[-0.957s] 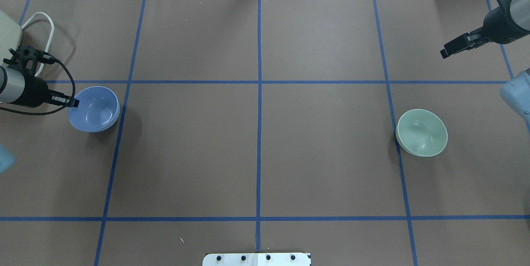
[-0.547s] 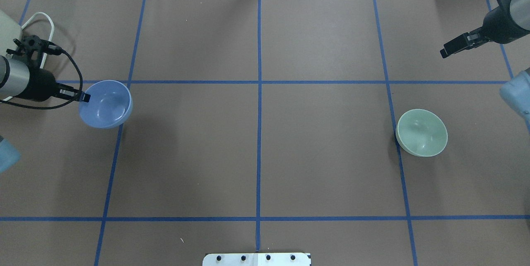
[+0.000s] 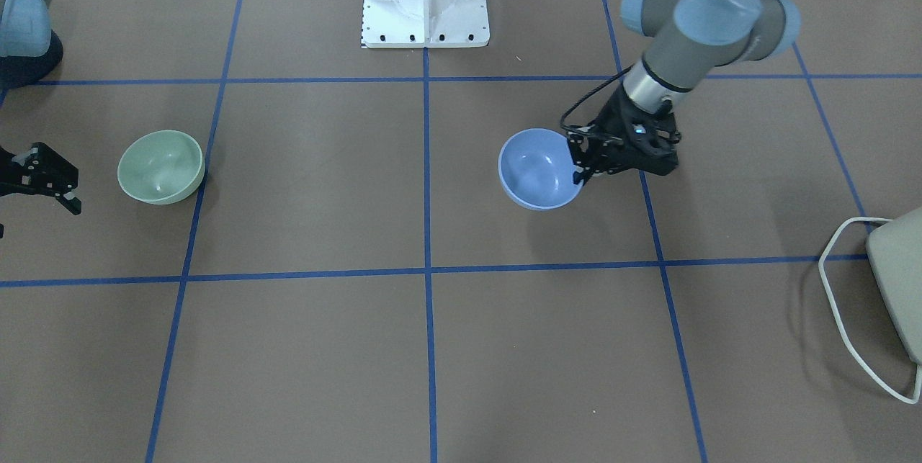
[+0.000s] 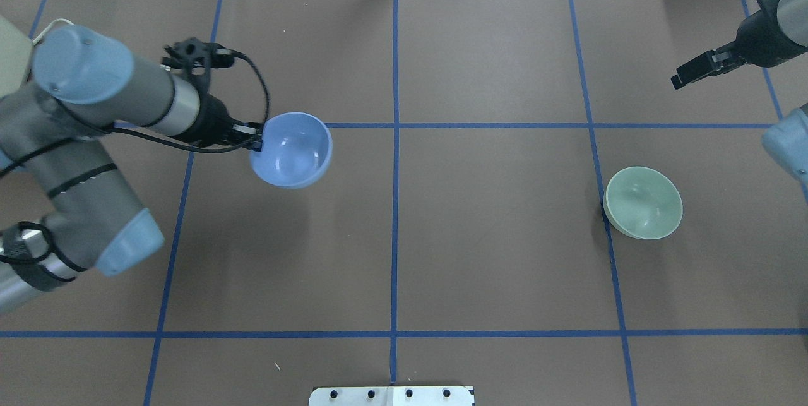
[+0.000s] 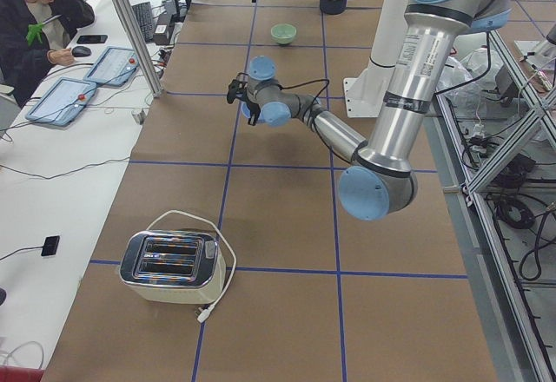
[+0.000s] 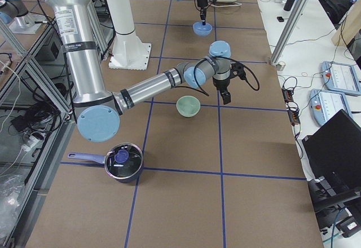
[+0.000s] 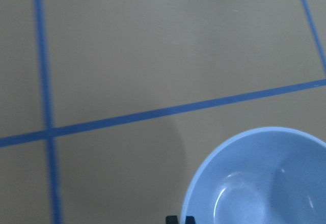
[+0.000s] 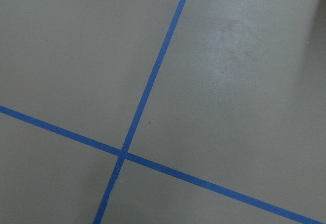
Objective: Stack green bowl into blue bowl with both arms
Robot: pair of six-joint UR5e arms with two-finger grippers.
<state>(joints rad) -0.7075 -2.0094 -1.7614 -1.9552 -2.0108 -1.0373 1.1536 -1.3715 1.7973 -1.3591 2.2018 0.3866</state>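
— What do we have in the left gripper (image 4: 254,141)?

— We see it clamped on the rim of the blue bowl (image 4: 293,152), the jaws pinched close across the wall on the side nearest the arm. The bowl is mouth up and looks raised off the table (image 4: 492,248). It is in the left half, about midway between the robot's edge and the operators' edge.

— And the right gripper (image 4: 680,79)?

— It hangs toward the operators' edge on the right, touching nothing. It stands wide open. The green bowl (image 4: 644,202) sits on the table nearer the robot's edge than that gripper, well apart from the blue bowl.
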